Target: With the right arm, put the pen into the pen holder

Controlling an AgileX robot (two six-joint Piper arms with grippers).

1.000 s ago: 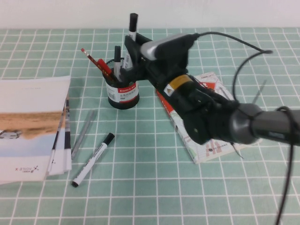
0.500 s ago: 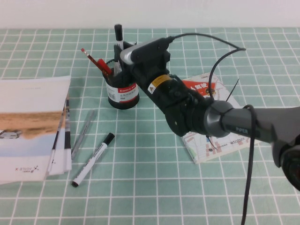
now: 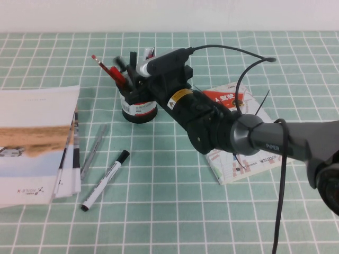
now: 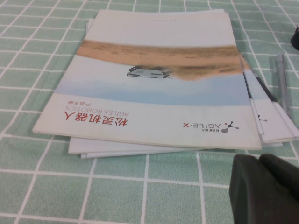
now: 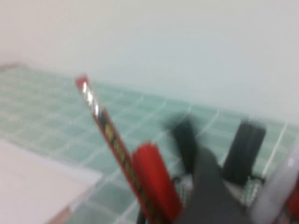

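The black mesh pen holder (image 3: 139, 110) with a red-and-white label stands left of the table's middle. My right gripper (image 3: 135, 74) hangs right over its mouth, among the pens. The white marker's black cap (image 3: 132, 57) pokes up just above the gripper, with the barrel down inside the cup. In the right wrist view that cap (image 5: 245, 144) stands between my parted fingers (image 5: 210, 186), and a second black cap beside it is blurred. A second, identical marker (image 3: 106, 180) lies on the cloth. My left gripper (image 4: 266, 191) is shut and empty, low beside the booklets.
Red pens (image 3: 108, 69) lean left out of the holder and also show in the right wrist view (image 5: 117, 149). A slim grey pen (image 3: 94, 144) lies by a stack of booklets (image 3: 32, 143) on the left. A red-and-white book (image 3: 238, 132) lies under my right arm.
My right gripper swung left over the holder and came down. The marker that stood high above the fingers has sunk into the cup. The pens in the cup are jostled.
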